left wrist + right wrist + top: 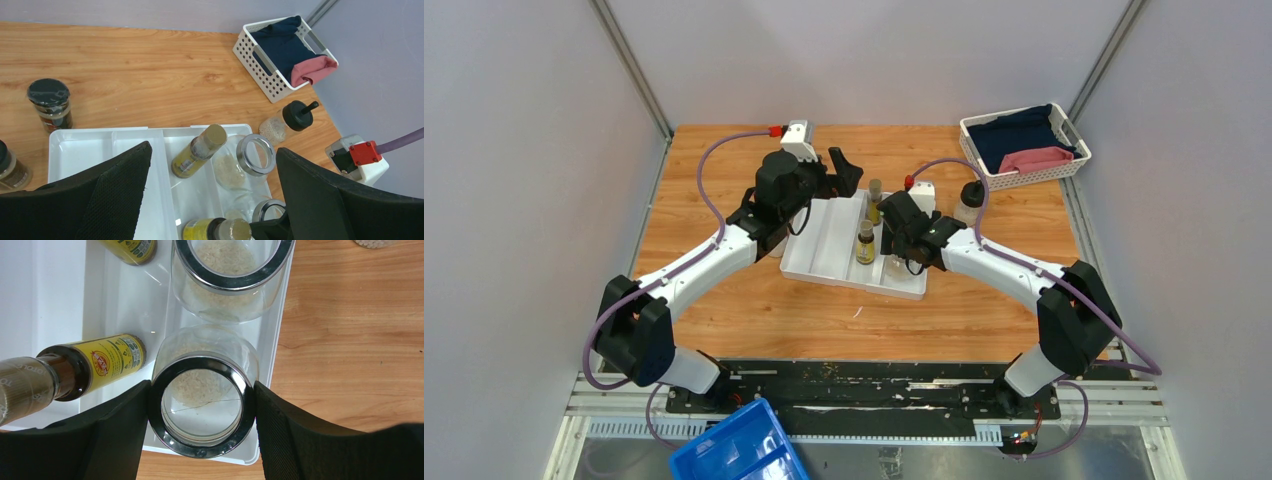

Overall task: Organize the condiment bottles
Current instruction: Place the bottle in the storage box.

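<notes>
A white divided tray [819, 235] holds two slim yellow-labelled bottles [865, 243] [875, 200] in its middle compartment. Two squat clear glass jars stand in its right compartment. My right gripper [201, 405] is shut on the nearer glass jar [200, 365], with a finger pressed against each side of its metal rim. The other glass jar [232, 270] stands just behind it. My left gripper [212, 150] is open and empty above the tray's far end. Two black-lidded jars [49, 104] [10, 167] stand on the table left of the tray.
A clear jar with a black knobbed lid [287, 122] stands on the table right of the tray. A white basket of cloths [1022, 146] sits at the back right corner. A blue bin [739, 450] lies below the table's near edge.
</notes>
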`<state>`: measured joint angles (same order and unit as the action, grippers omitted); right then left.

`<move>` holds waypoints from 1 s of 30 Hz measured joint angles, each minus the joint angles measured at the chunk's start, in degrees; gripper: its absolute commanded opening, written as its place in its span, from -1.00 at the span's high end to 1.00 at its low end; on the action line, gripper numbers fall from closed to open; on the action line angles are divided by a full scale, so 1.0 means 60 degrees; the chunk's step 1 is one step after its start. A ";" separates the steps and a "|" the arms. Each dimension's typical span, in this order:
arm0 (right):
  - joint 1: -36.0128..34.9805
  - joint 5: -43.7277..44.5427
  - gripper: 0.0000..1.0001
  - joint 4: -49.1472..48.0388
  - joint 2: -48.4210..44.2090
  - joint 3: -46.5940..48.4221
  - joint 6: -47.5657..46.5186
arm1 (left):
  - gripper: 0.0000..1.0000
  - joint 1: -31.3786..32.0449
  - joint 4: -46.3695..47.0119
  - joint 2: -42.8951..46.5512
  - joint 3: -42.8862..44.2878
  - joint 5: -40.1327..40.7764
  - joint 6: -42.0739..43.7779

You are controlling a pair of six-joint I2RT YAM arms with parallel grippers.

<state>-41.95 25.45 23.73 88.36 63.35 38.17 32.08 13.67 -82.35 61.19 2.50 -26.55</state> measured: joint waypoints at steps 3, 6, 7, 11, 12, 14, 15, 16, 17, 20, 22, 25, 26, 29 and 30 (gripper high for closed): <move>-0.0007 0.0004 -0.23 0.0000 0.0000 0.0004 -0.0004 | -0.96 0.0000 0.0000 0.0000 0.0000 0.0000 -0.0004; -0.0033 0.0004 -0.24 0.0029 0.0000 0.0022 -0.0011 | -0.99 0.0000 0.0000 0.0000 0.0000 0.0000 -0.0004; -0.0051 0.0004 -0.26 0.0036 0.0000 0.0026 -0.0011 | -1.00 0.0000 0.0000 0.0000 0.0000 0.0000 -0.0004; -0.0084 0.0000 -0.32 0.0135 0.0000 0.0076 -0.0015 | -1.00 0.0000 0.0000 0.0000 0.0000 0.0004 -0.0004; -0.0087 0.0000 -0.34 0.0164 0.0000 0.0087 -0.0018 | -1.00 0.0000 0.0000 0.0000 0.0000 0.0004 -0.0004; -0.0124 0.0000 -0.40 0.0251 0.0000 0.0120 -0.0040 | -1.00 0.0000 0.0000 0.0000 0.0000 0.0007 -0.0004; -0.0135 0.0000 -0.41 0.0291 0.0000 0.0135 -0.0051 | -1.00 0.0000 0.0000 0.0000 0.0000 0.0007 -0.0004; -0.0153 0.0000 -0.41 0.0331 0.0000 0.0149 -0.0055 | -1.00 0.0000 0.0000 0.0000 0.0000 0.0007 -0.0004; -0.0168 0.0000 -0.45 0.0368 0.0000 0.0164 -0.0062 | -1.00 0.0000 0.0000 0.0000 0.0000 0.0007 -0.0004; -0.0197 0.0000 -0.56 0.0557 0.0000 0.0240 -0.0113 | -1.00 0.0000 0.0000 0.0000 0.0000 0.0011 -0.0004; -0.0197 0.0015 -0.63 0.0652 0.0000 0.0357 -0.0138 | -1.00 0.0000 0.0000 0.0000 0.0000 0.0011 -0.0004; -0.0197 0.0051 -0.65 0.0670 0.0000 0.0583 -0.0204 | -1.00 0.0000 0.0000 0.0000 0.0000 0.0011 -0.0004; -0.0197 0.0066 -0.65 0.0667 0.0000 0.0619 -0.0233 | -1.00 0.0000 0.0000 0.0000 0.0000 0.0011 -0.0007; -0.0197 0.0091 -0.65 0.0667 0.0000 0.0674 -0.0270 | -1.00 0.0000 0.0000 0.0000 0.0000 0.0011 -0.0004; -0.0197 0.0091 -0.65 0.0674 0.0000 0.0685 -0.0270 | -1.00 0.0000 0.0000 0.0000 0.0000 0.0011 -0.0004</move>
<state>-43.13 26.00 27.77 88.36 67.46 36.56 32.08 13.67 -82.35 61.19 2.57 -26.57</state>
